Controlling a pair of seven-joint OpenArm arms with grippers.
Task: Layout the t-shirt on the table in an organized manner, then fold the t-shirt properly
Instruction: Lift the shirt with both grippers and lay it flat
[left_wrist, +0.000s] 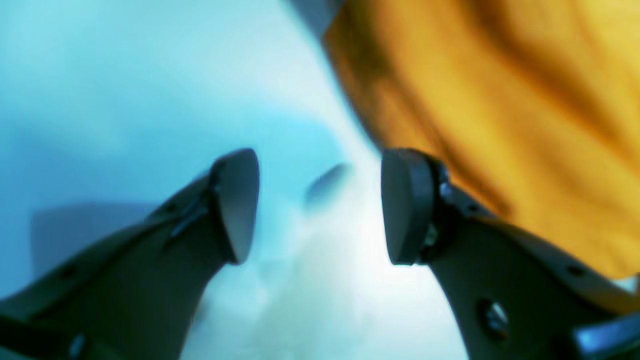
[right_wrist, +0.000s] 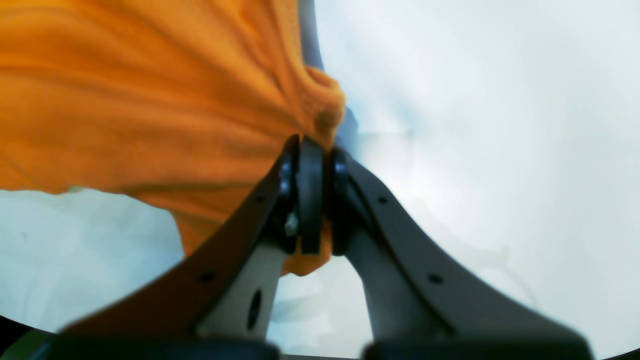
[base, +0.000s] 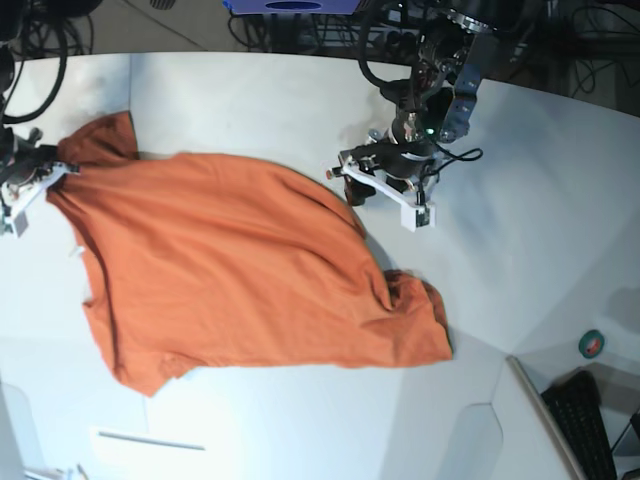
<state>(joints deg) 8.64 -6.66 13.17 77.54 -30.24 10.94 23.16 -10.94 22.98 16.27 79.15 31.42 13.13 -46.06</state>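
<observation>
Shirt (base: 240, 270) spread rumpled on tabletop (base: 500, 230). Right hand (right_wrist: 310, 150) clamped on shirt edge. Left hand (left_wrist: 320, 205) apart, empty, just beside far edge. Risk: one-sided pull drags cloth, bunches sleeve; left hand may miss thin hem, pinch air.

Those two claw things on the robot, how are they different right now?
The right gripper is pinched shut on an edge of the t-shirt; the left gripper gapes open and holds nothing. The right one sits at the shirt's far corner in the base view, while the left one hangs just beside the shirt's edge, over bare table. Both share the same dark, two-fingered build.
</observation>
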